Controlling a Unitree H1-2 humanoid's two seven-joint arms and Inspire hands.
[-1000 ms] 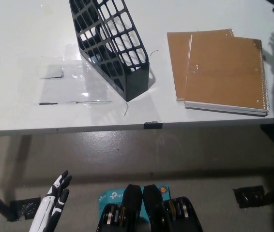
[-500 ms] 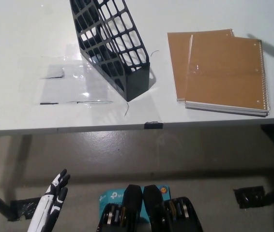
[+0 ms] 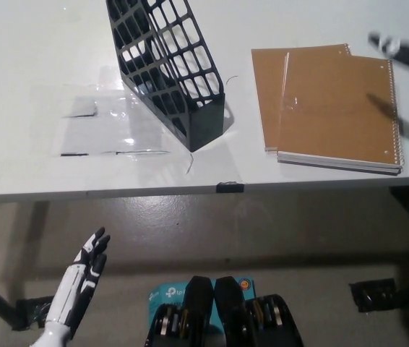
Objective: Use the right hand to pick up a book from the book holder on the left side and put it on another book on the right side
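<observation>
Two brown spiral notebooks (image 3: 332,101) lie stacked on the white table (image 3: 31,72), the upper one offset toward the right edge. Right hand (image 3: 399,50) shows only as a blurred dark tip just above their far right corner; fingers cannot be told. Black mesh book holder (image 3: 168,69) stands well left of it. White left hand (image 3: 78,289) hangs below the table edge, fingers straight, empty.

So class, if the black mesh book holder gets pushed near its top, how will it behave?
The book holder is tall, narrow and looks empty, so it would probably tip or slide easily. Its open plastic lattice suggests it is light yet fairly stiff. On the smooth white table, it may skid.
</observation>
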